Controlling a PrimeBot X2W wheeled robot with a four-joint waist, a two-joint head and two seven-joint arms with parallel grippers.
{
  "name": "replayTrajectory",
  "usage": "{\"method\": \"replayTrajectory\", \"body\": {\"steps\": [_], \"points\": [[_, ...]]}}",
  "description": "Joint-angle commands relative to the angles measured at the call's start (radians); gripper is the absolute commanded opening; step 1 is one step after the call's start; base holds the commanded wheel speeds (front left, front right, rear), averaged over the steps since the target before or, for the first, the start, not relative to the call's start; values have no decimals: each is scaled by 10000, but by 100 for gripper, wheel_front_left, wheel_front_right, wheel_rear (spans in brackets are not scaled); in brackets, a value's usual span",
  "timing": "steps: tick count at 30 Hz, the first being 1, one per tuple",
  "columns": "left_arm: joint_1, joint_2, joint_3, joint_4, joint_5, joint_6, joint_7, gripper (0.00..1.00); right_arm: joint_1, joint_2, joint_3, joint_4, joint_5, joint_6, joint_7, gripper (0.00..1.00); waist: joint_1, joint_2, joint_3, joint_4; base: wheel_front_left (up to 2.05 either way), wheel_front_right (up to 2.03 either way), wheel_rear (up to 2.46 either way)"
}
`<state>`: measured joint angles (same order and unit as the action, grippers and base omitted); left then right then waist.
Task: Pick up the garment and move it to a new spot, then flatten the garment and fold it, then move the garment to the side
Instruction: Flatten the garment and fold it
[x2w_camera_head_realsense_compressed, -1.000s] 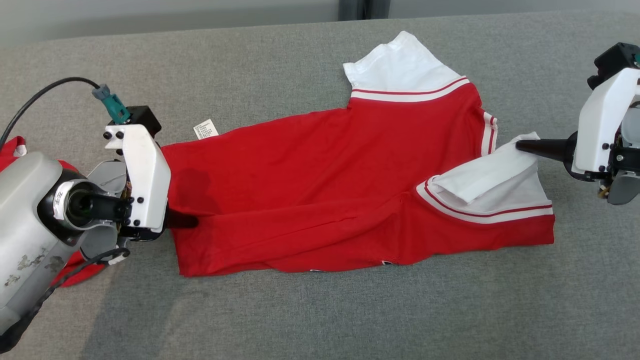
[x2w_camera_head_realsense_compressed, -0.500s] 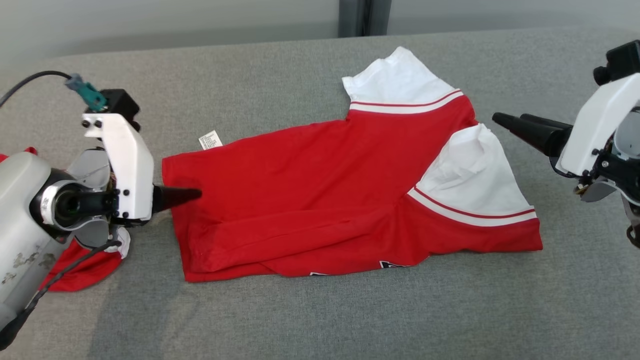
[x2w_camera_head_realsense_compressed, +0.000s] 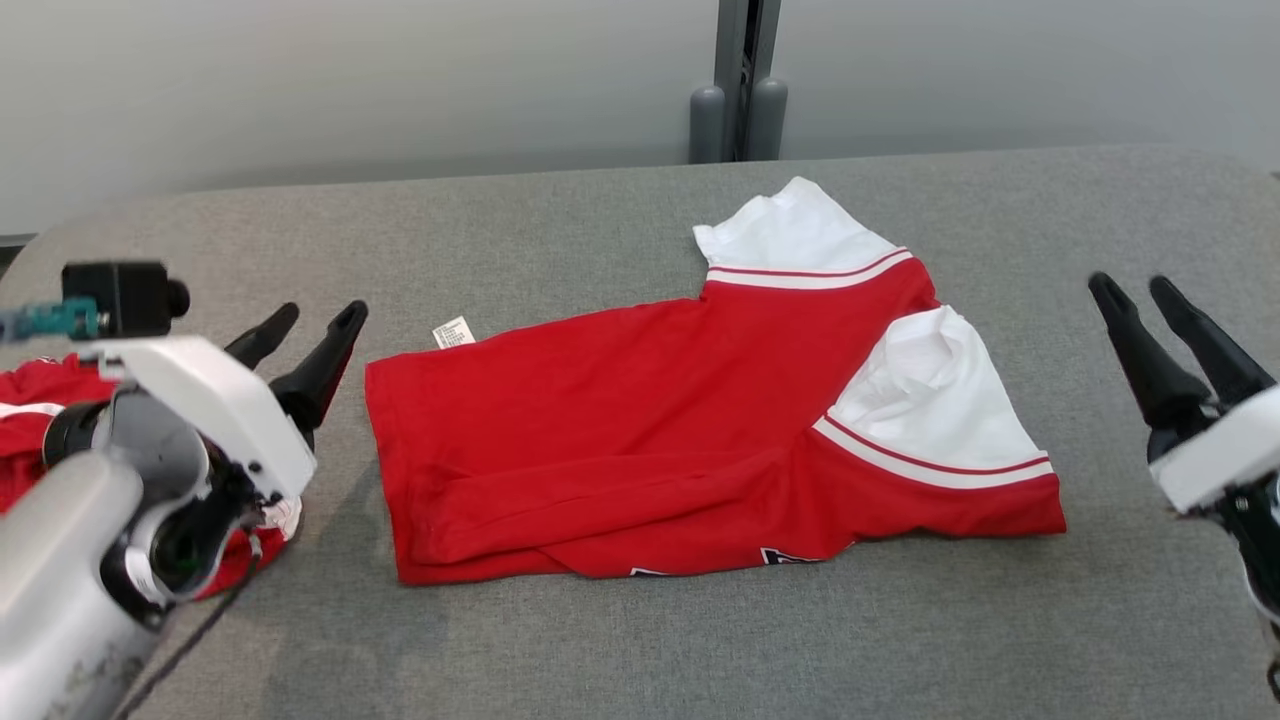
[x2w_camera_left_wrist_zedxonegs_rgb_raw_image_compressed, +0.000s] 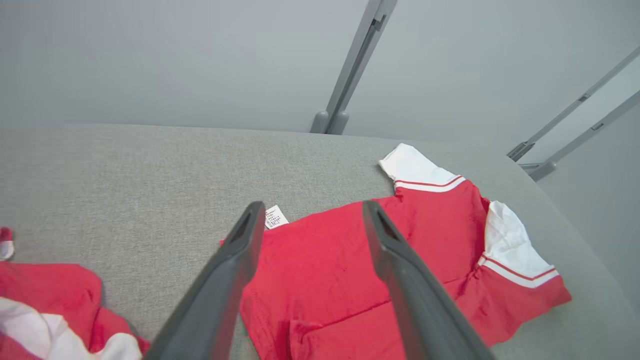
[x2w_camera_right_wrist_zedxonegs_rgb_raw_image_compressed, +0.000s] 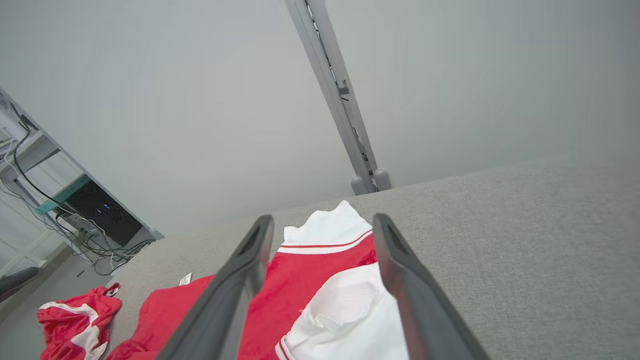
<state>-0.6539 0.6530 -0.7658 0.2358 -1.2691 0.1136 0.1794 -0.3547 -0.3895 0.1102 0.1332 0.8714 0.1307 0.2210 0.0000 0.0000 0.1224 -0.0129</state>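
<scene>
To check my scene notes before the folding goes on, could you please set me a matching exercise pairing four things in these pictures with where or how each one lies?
Things
1. flat red garment
2. bunched red garment
3. white label
4. grey post

Places or states
A. upright beyond the far edge of the table
B. crumpled at the left end
C. spread out in the middle, a white sleeve lying on the red
D. poking out at a corner of the red cloth

Pairs: 1-C, 2-B, 3-D, 4-A.
</scene>
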Motion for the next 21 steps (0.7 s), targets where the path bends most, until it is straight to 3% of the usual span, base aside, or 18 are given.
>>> {"method": "replayTrajectory", "body": {"steps": [1, 6, 11, 15, 21], "points": [[321, 68, 96, -199, 169, 246, -420, 100, 339, -9, -141, -133, -282, 1, -335, 100, 0, 0, -99, 37, 0, 0, 0], [1776, 77, 173, -1339, 661, 1357, -1940, 100, 1421, 326, -608, -439, -1196, 1, -1266, 100, 0, 0, -216, 7, 0, 0, 0], [2976, 35, -80, -1963, 912, 2302, -2537, 100, 2071, 569, -804, -240, -1671, 1, -1389, 100, 0, 0, -201, -12, 0, 0, 0], [3500, -86, -470, -1952, 1068, 2729, -2482, 100, 2251, 569, -807, 70, -1747, 1, -1262, 100, 0, 0, -99, -46, 0, 0, 0], [3404, -227, -1177, -1366, 1437, 2945, -1943, 100, 1723, 380, -256, 1090, -1793, 1, -878, 100, 0, 0, 149, -117, 0, 0, 0]]}}
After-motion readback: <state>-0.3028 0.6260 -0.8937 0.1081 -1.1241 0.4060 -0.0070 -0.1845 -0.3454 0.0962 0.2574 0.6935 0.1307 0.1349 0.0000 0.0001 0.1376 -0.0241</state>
